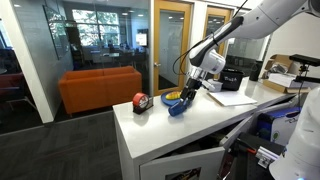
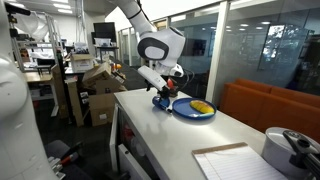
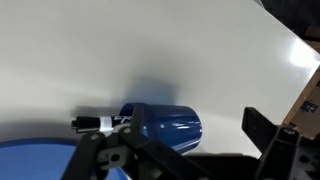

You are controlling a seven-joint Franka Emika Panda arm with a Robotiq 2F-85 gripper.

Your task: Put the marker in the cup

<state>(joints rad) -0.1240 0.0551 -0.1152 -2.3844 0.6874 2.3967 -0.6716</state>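
While we looked across the white table [image 1: 200, 125] in an exterior view, the gripper [image 1: 186, 95] hung low over the blue cup [image 1: 179, 107], which leaned rather than stood straight. A red-and-black round object [image 1: 141, 102] sat to its left, apart from it, and an orange sofa [image 1: 100, 88] stood far behind. We could not make out the marker there.

From the opposite side, in an exterior view, the cup [image 2: 160, 102] sat just under the gripper [image 2: 160, 93], beside a blue plate [image 2: 185, 113] carrying yellow items [image 2: 201, 107] on its right.

Through the wrist view we saw the cup [image 3: 165, 122] lying on its side on the table. The marker [image 3: 93, 123], dark with a white band, lay at its left end, touching it; whether it reached inside we could not tell. The fingers [image 3: 262, 130] stood wide apart, gripping nothing, with the cup between them.
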